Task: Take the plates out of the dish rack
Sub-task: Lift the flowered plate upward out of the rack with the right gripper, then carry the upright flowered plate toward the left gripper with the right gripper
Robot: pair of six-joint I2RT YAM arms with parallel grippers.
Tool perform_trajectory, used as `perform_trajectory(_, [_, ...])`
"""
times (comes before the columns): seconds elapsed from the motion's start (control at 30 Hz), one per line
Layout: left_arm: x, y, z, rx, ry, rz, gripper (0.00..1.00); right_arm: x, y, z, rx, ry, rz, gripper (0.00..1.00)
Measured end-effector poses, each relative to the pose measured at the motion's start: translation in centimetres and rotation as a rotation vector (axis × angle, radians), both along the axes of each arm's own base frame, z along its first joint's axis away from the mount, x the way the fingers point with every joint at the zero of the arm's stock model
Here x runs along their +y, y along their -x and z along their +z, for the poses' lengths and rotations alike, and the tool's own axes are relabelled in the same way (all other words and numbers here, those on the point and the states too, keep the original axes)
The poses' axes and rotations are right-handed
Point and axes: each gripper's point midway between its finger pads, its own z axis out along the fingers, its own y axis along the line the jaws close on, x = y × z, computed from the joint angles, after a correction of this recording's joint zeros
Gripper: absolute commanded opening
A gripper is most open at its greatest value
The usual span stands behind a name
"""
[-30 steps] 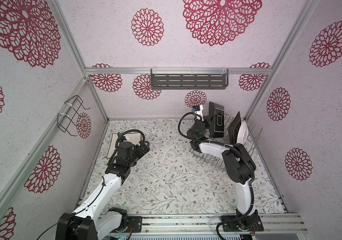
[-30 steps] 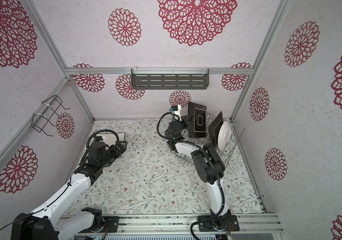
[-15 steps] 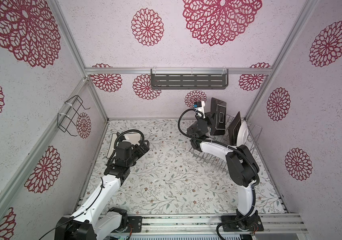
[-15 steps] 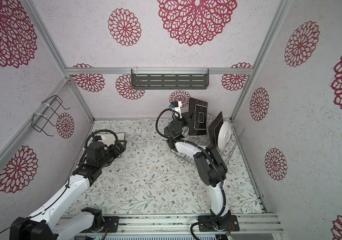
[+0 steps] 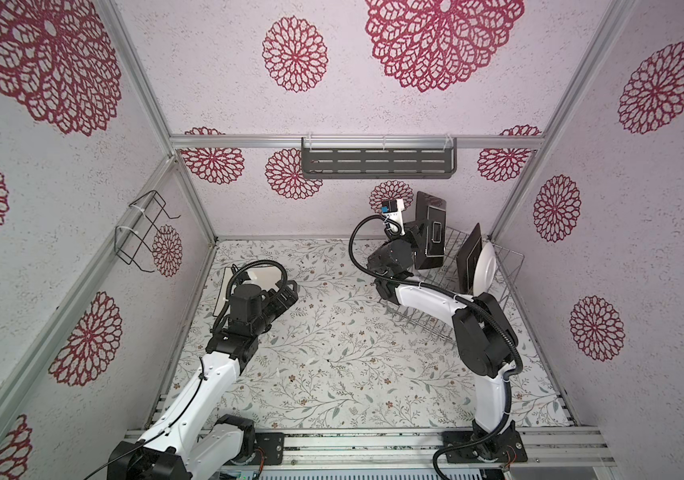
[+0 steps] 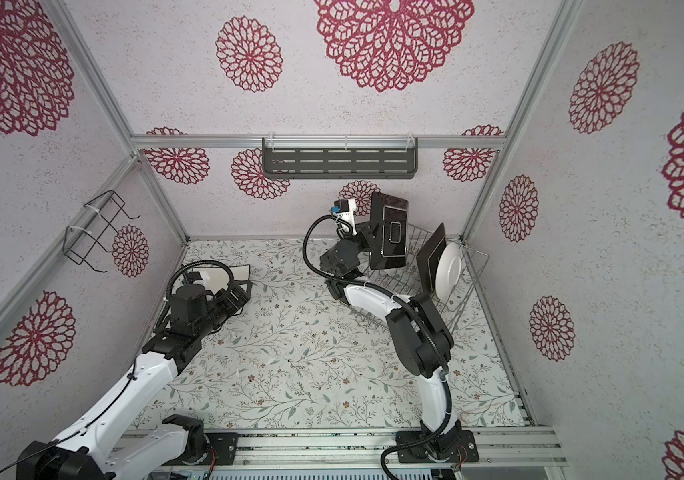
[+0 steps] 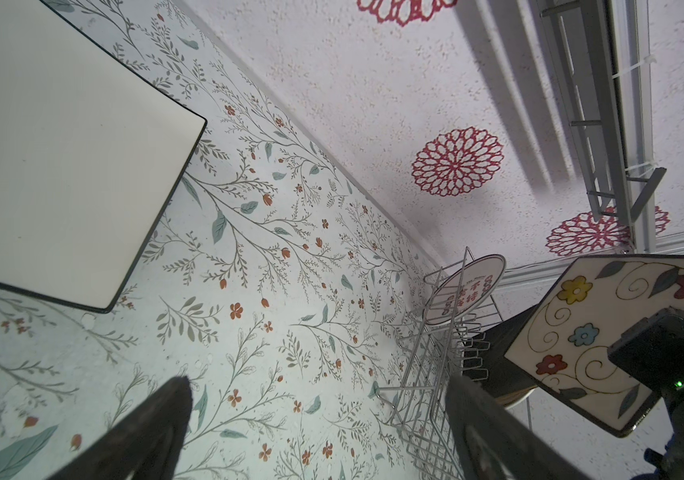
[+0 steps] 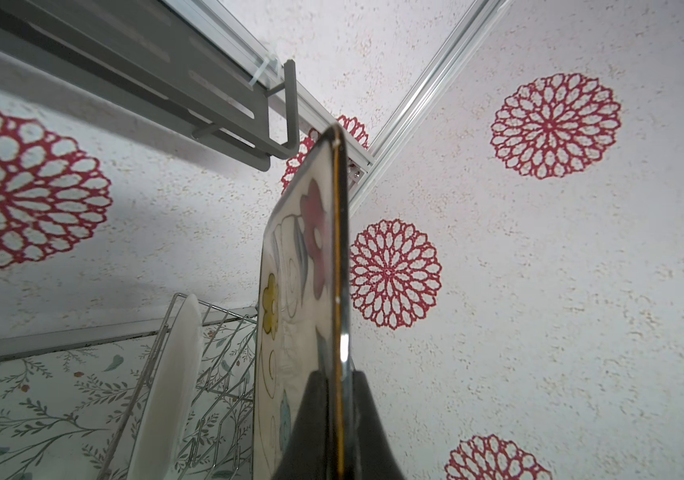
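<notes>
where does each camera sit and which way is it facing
Both top views: high above the arm bases, looking down and back over the floral table; left arm, right arm and dish rack show.
Left wrist: low over the table, facing the rack; open left gripper shows, white square plate lying flat.
Right wrist: looks up along the flowered square plate, pinched edge-on in the shut right gripper, toward the grey slotted shelf.
Shared: all four show that plate and the rack.
</notes>
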Motion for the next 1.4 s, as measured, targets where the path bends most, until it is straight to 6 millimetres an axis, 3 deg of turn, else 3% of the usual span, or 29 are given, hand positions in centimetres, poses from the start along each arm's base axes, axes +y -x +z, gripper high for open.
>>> perform_trajectory(0.47, [-1.0, 0.4, 0.2, -0.004, 0.001, -0.025, 1.00, 1.9, 2.2, 1.2, 0.012, -0.010, 0.024, 0.00])
perform_trajectory(0.67, [-1.2, 0.5, 0.1, -0.002, -0.001, -0.032, 0.99, 1.9, 4.2, 3.8, -0.023, -0.059, 0.046, 0.00])
perform_trajectory(0.9, [-1.2, 0.6, 0.2, 0.005, -0.009, -0.026, 1.00, 0.6, 7.1, 7.8, -0.083, -0.140, 0.088, 0.00])
perform_trajectory(1.2, [-1.2, 0.7, 0.2, 0.014, -0.021, -0.021, 0.99, -1.5, 10.3, 13.0, -0.223, -0.382, 0.344, 0.00])
perform_trajectory(1.4, [-1.4, 0.6, 0.7, 0.008, -0.021, -0.026, 0.99, -1.3, 12.5, 13.4, -0.256, -0.643, 0.582, 0.00])
